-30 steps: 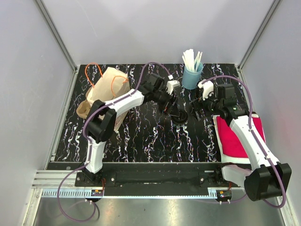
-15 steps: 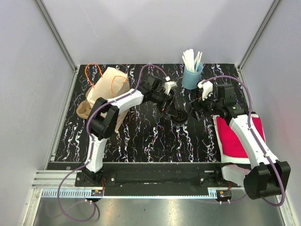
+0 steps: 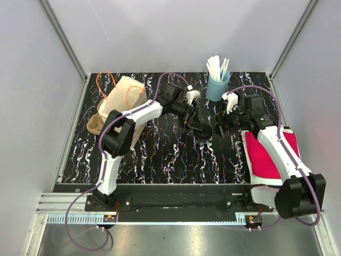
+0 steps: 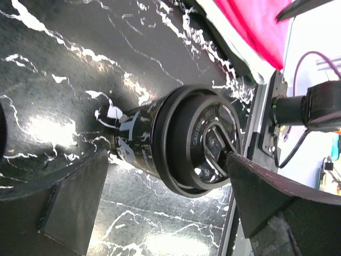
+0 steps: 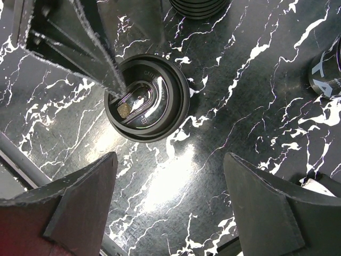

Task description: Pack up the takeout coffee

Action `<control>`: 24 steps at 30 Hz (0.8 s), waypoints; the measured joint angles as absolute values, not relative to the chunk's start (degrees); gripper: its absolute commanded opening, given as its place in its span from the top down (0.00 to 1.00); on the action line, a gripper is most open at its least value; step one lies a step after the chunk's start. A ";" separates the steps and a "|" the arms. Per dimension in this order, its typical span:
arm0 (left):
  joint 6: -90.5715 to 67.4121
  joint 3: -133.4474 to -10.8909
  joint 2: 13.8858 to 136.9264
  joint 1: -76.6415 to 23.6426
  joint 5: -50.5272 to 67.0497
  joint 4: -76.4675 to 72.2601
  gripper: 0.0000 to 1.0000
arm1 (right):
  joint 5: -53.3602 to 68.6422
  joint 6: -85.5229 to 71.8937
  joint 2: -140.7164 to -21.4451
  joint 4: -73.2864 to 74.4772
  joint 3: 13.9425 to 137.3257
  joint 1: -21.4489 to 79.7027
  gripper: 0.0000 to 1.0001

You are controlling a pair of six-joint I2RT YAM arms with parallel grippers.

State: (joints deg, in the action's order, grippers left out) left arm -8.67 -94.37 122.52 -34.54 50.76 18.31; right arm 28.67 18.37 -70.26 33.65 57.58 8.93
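Moved: right arm's swung in closer to the black takeout coffee cup vs a sec ago, its jaws a touch narrower. Left arm's wrist has barely moved.
Cup: upright on the black white-veined marble-look desk, mid-right, black lid on, betw. the two arms' ends.
Left gripper: jaws wide apart, one finger each side of the cup, not clamped. One tip sits over the lid's edge; can't tell if it's touching.
Right gripper: jaws apart, only bare desk betw. them. Hangs just beside the cup, on its right.
Bag: brown paper bag w/ orange cord handles, far-left of desk, well apart from the cup.
Other: blue round tumbler holding white flat sticks, far side, near the right gripper. Red cloth w/ pale edge on desk's right, partly under the right arm.
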 measured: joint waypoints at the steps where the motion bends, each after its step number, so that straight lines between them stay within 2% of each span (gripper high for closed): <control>1: -8.95 -94.76 122.69 -34.52 50.87 18.24 0.04 | 28.75 18.33 -70.26 33.65 57.58 8.93 0.15; 17: -9.98 -95.68 124.90 -34.46 51.22 17.02 0.09 | 29.78 17.67 -73.36 33.65 58.11 8.93 0.18; 21: -10.02 -95.68 124.92 -34.57 51.24 17.02 0.15 | 31.05 17.61 -76.18 33.65 59.13 8.60 0.22; 24: -10.07 -95.68 125.01 -34.61 51.29 16.97 0.19 | 33.47 17.47 -78.08 33.69 60.27 7.05 0.29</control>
